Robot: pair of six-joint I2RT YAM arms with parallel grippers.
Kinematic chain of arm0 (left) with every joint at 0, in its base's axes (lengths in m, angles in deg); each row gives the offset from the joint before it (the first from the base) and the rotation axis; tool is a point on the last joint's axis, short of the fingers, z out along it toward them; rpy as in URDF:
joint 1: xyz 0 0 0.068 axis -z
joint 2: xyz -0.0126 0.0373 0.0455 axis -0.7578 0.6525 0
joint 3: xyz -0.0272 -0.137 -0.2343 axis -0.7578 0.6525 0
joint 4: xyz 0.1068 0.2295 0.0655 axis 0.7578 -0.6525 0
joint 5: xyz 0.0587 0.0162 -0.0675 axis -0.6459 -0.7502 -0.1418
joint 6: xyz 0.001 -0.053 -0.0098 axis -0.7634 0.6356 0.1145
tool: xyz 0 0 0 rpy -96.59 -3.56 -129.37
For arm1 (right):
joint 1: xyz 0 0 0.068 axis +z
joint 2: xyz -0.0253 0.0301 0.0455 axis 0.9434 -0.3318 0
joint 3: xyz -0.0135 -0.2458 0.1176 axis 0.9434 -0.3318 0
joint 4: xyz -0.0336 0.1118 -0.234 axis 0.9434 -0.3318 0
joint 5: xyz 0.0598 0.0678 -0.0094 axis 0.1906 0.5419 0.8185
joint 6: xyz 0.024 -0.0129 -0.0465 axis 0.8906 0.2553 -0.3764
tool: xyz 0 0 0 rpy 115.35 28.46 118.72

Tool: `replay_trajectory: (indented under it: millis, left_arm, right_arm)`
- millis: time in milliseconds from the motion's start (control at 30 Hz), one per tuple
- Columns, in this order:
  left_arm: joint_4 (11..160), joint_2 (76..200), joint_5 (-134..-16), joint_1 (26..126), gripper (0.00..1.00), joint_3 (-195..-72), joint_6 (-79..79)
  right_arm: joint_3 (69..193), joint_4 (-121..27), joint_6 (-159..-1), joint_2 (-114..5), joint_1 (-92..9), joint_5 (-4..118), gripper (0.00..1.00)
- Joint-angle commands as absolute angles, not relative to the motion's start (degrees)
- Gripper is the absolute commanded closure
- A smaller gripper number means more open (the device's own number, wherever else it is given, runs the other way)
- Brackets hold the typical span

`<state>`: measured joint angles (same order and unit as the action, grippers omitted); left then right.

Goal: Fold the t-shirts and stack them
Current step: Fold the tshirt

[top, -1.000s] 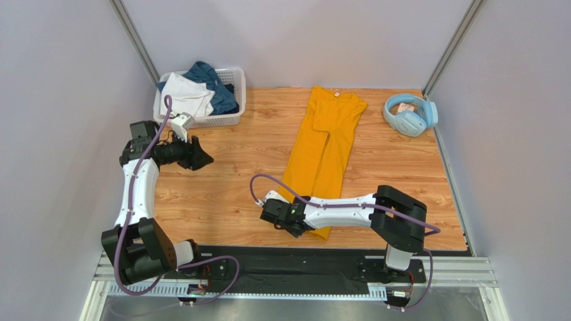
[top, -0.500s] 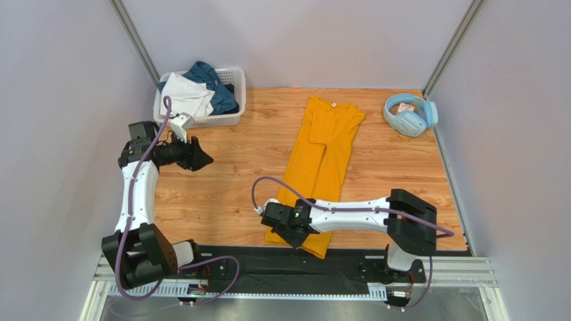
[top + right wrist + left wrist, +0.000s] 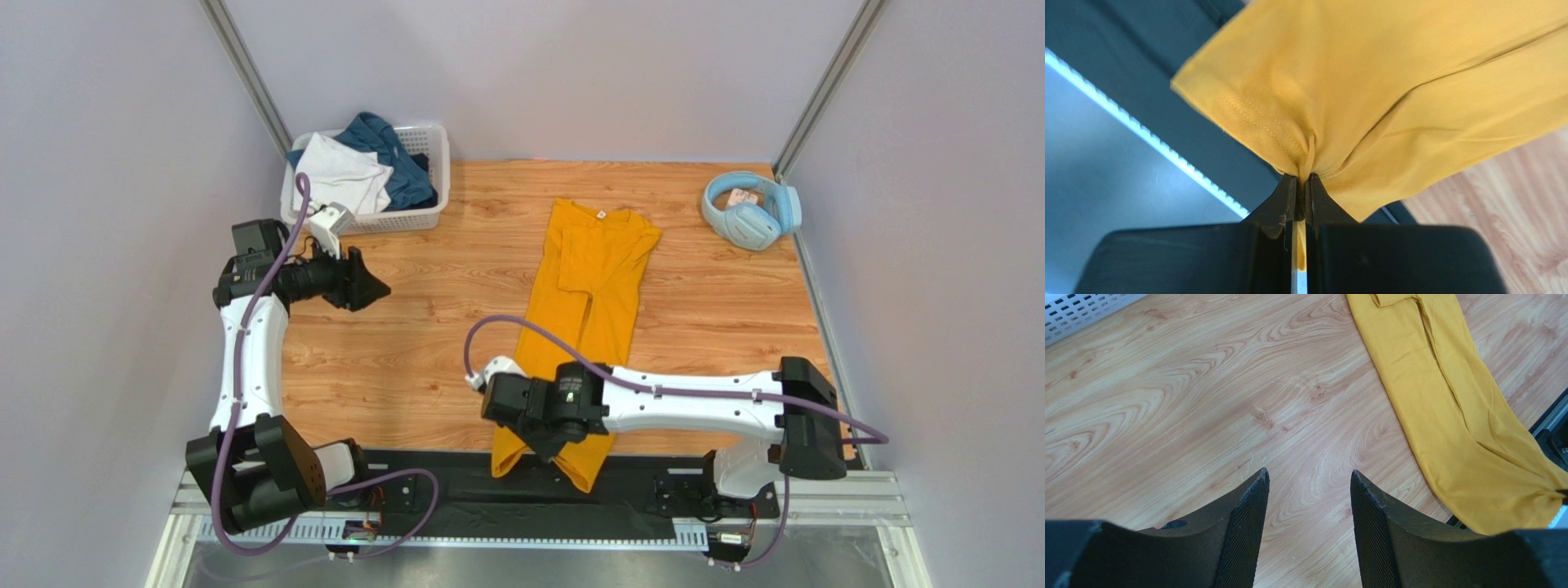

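A mustard-yellow t-shirt [image 3: 589, 282], folded into a long narrow strip, runs from mid-table to the near edge. Its lower end hangs over the black base rail. My right gripper [image 3: 555, 451] is shut on the bunched hem of this shirt [image 3: 1389, 92], the cloth pinched between the fingertips of the right gripper [image 3: 1303, 177]. My left gripper [image 3: 364, 282] hovers open over bare wood left of the shirt, nothing between the fingers of the left gripper [image 3: 1309, 473]. The yellow strip [image 3: 1444, 404] lies to its right. A white t-shirt [image 3: 341, 174] and a teal-blue one [image 3: 395, 153] sit crumpled in the basket.
The white lattice basket [image 3: 417, 218] stands at the back left corner, just behind the left gripper. Light-blue headphones [image 3: 751, 208] lie at the back right. Grey walls close in the table on three sides, and the black rail [image 3: 405, 472] runs along the near edge.
My right gripper has pulled the yellow shirt toward the near edge, so the whole strip slid nearer and its hem now overhangs the rail. The left gripper has barely moved.
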<state>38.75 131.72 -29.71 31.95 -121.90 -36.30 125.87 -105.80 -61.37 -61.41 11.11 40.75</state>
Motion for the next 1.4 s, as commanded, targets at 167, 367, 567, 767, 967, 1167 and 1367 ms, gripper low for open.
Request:
replay_trajectory:
  millis: [167,367,567,767,967,1167,1367]
  left_arm:
    - [38.0,132.0,-28.1,32.2,0.41,-124.9,-39.5]
    - [37.3,133.1,-28.7,32.2,0.41,-125.0,-41.1]
    - [36.7,135.7,-28.4,32.1,0.41,-126.6,-41.6]
    - [36.5,136.7,-28.3,32.2,0.41,-127.4,-41.4]
    - [35.7,137.2,-27.9,32.2,0.41,-128.6,-41.0]
    - [34.7,136.1,-28.3,32.1,0.41,-128.3,-42.1]
    - [34.0,136.0,-28.3,32.2,0.41,-127.5,-43.1]
  right_arm:
    - [136.6,-108.0,-71.0,-59.5,-5.7,32.7,1.00]
    - [137.5,-104.8,-75.5,-62.5,-13.9,32.4,1.00]
    - [139.4,-100.9,-79.9,-67.2,-23.2,34.0,1.00]
    - [146.0,-98.6,-84.1,-74.9,-31.0,36.8,1.00]
    - [155.5,-99.7,-84.8,-85.2,-36.1,41.9,1.00]
    - [155.5,-100.6,-82.4,-91.1,-37.0,40.6,0.56]
    - [160.8,-109.4,-69.9,-90.5,-40.0,19.5,0.18]
